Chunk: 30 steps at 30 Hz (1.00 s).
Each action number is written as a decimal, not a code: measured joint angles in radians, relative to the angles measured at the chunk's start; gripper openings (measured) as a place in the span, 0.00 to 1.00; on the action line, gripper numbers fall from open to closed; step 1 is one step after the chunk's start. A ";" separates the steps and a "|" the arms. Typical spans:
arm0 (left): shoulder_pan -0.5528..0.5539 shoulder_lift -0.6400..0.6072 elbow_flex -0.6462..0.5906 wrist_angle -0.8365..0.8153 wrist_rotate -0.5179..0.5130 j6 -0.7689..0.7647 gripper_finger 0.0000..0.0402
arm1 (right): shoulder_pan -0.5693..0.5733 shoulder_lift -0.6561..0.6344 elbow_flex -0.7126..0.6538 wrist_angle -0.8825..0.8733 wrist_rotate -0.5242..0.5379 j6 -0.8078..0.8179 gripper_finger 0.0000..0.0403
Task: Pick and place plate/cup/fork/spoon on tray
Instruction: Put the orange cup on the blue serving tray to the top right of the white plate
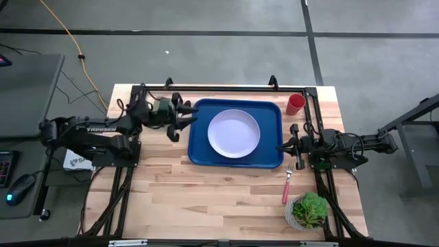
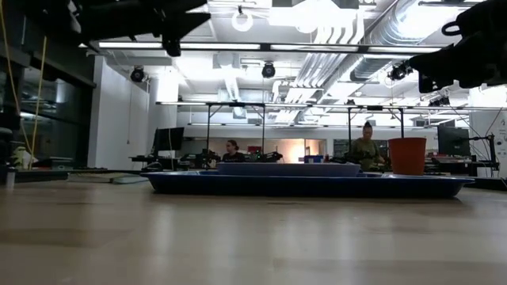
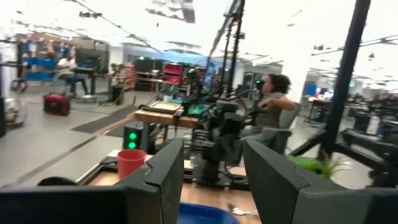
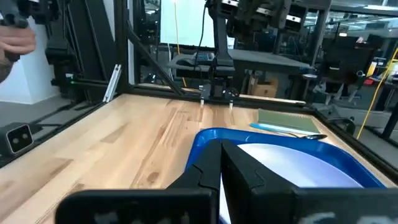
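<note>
The blue tray point(image 1: 271, 116) lies mid-table with the pale plate point(image 1: 234, 133) flat on it. Off the tray's far right corner, the red cup point(image 1: 295, 103) stands upright on the table. The pink-handled fork point(image 1: 287, 186) lies flat on the wood, nearer than the tray's right end. In the right wrist view the teal spoon point(image 4: 286, 129) lies on an olive-green rectangle point(image 4: 287, 118) beyond the tray. My left gripper point(image 1: 186, 118) hangs open and empty above the tray's left edge. My right gripper point(image 1: 285, 146) is shut on nothing, level, at the tray's right edge.
A small potted plant point(image 1: 309, 210) stands at the near right corner. Black frame rails point(image 1: 226, 87) run along the table's far and side edges. Bare wood point(image 1: 206, 199) spreads nearer than the tray. People sit at desks in the room beyond point(image 2: 366, 146).
</note>
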 joint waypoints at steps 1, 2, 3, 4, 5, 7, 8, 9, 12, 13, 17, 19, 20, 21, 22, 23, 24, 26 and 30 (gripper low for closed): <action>-0.011 -0.004 -0.001 0.000 0.000 0.006 0.36 | 0.000 0.000 0.000 0.000 0.000 0.008 0.00; -0.022 -0.007 -0.002 0.001 -0.001 0.016 0.36 | 0.000 0.000 0.000 0.000 0.000 0.026 0.00; -0.033 -0.007 -0.002 0.001 -0.001 0.029 0.36 | 0.000 0.000 0.000 0.000 0.000 0.046 0.00; -0.044 -0.007 -0.002 0.001 -0.001 0.041 0.36 | 0.000 0.000 0.000 0.000 0.000 0.067 0.00; -0.053 -0.006 -0.003 0.001 -0.001 0.055 0.36 | 0.000 0.000 0.000 0.000 0.000 0.091 0.00; -0.069 -0.006 -0.003 0.001 -0.001 0.075 0.36 | 0.000 0.000 0.000 0.000 0.000 0.141 0.00; -0.077 -0.003 -0.003 0.002 -0.001 0.076 0.36 | 0.000 0.000 0.000 0.001 0.000 0.164 0.00; -0.085 -0.002 -0.003 0.000 -0.001 0.075 0.36 | 0.000 0.000 0.000 0.006 0.003 0.174 0.00; -0.112 -0.002 -0.003 -0.002 -0.001 0.079 0.36 | 0.000 0.000 0.000 0.088 0.026 0.188 0.00; -0.119 -0.002 -0.003 -0.006 -0.001 0.081 0.36 | 0.000 -0.001 0.000 0.124 0.026 0.216 0.00; -0.138 -0.002 -0.003 -0.013 0.000 0.114 0.36 | 0.000 -0.001 0.000 0.232 0.026 0.323 0.00; -0.146 -0.002 -0.003 -0.031 -0.001 0.121 0.36 | 0.000 0.000 0.000 0.299 0.067 0.309 0.00; -0.151 -0.002 -0.003 -0.044 -0.001 0.121 0.36 | 0.000 0.000 0.000 0.334 0.111 0.299 0.00; -0.155 -0.002 -0.003 -0.058 -0.001 0.121 0.36 | 0.000 -0.001 0.000 0.365 0.148 0.290 0.00; -0.161 -0.002 -0.003 -0.068 -0.001 0.120 0.36 | 0.000 0.001 0.000 0.395 0.173 0.284 0.00; -0.167 -0.002 -0.003 -0.078 0.000 0.121 0.36 | 0.000 0.012 0.000 0.431 0.192 0.273 0.00; -0.173 -0.002 -0.003 -0.086 -0.001 0.123 0.36 | 0.000 0.030 0.000 0.479 0.206 0.269 0.00; -0.183 -0.002 -0.003 -0.092 -0.001 0.123 0.36 | 0.000 0.080 0.000 0.594 0.216 0.259 0.00; -0.195 -0.004 -0.003 -0.085 -0.001 0.122 0.36 | 0.000 0.223 0.002 0.807 0.254 0.199 0.00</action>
